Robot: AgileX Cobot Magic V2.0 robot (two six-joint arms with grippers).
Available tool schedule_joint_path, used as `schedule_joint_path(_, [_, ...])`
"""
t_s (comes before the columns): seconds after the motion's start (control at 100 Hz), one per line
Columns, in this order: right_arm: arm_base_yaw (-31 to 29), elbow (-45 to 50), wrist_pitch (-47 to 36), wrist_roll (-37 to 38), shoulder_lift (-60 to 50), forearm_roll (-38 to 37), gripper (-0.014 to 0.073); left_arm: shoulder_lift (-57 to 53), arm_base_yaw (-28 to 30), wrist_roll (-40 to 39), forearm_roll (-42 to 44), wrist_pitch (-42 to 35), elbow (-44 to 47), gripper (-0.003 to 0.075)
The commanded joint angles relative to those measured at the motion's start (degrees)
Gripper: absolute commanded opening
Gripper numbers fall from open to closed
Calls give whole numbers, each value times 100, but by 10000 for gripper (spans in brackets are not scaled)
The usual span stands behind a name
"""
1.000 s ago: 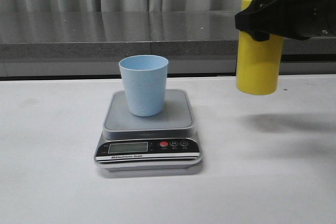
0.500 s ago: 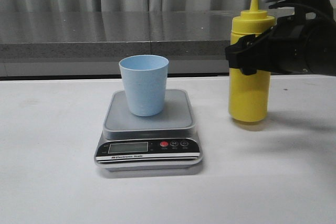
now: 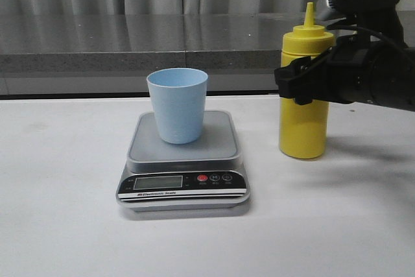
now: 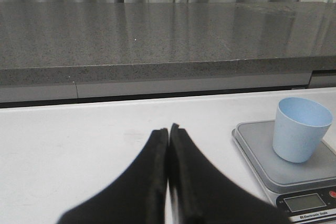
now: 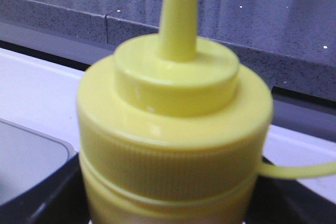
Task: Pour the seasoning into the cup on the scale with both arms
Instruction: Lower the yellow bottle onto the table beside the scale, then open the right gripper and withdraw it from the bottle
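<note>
A: What stage of the task is shown?

B: Hard to place from this moment alone. The cup (image 3: 177, 105) stands upright on the scale (image 3: 183, 160), toward the rear left of its platform; its inside cannot be seen from the front, so whether anything has gone in cannot be told. The display is too small to read.

A: Where is the bottle (image 3: 303, 89)?

B: Upright on the table (image 3: 65, 225), right of the scale and apart from it, nozzle up. The front view shows its base at table level; I judge it resting there. The right wrist view shows the nozzle without a cap and a thin tether leading off to one side.

A: And the right gripper (image 3: 305, 79)?

B: Its jaws are pinching the bottle around the upper body, below the shoulder.

A: The left gripper (image 4: 168, 135)?

B: Fingers pressed together, holding nothing, over bare table to the left of the scale.

A: What remains?

B: If no pour has been made, the bottle needs lifting, carrying over the cup and tipping. If it has, only release is left.
</note>
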Motion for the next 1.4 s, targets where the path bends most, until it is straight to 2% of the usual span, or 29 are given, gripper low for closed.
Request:
schedule_joint_path(0.0, [-29, -101, -371, -29, -176, -138, 362, 42, 16, -44, -39, -429, -145, -20])
schedule_joint_path(0.15, [-29, -101, -410, -24, -176, -139, 574, 42, 16, -44, -39, -429, -145, -20])
schedule_joint_path(0.24, [-29, -101, -417, -8, -176, -139, 668, 42, 16, -44, -39, -429, -145, -20])
schedule_joint_path(0.67, [-29, -24, -439, -11, -240, -131, 655, 42, 16, -44, -39, -429, -145, -20])
schedule_joint_path(0.99, [-29, 666, -613, -11, -723, -78, 655, 42, 16, -44, -39, -429, -145, -20])
schedule_joint_path(1.21, [-29, 1208, -594, -11, -1430, 251, 655, 42, 16, -44, -39, -429, -145, -20])
schedule_joint_path(1.31, [-29, 1378, -305, -11, -1922, 394, 655, 42, 16, -44, -39, -429, -145, -20])
schedule_joint_path(1.39, [-29, 1423, 296, -16, -2420, 485, 655, 42, 16, -44, -39, -429, -145, -20])
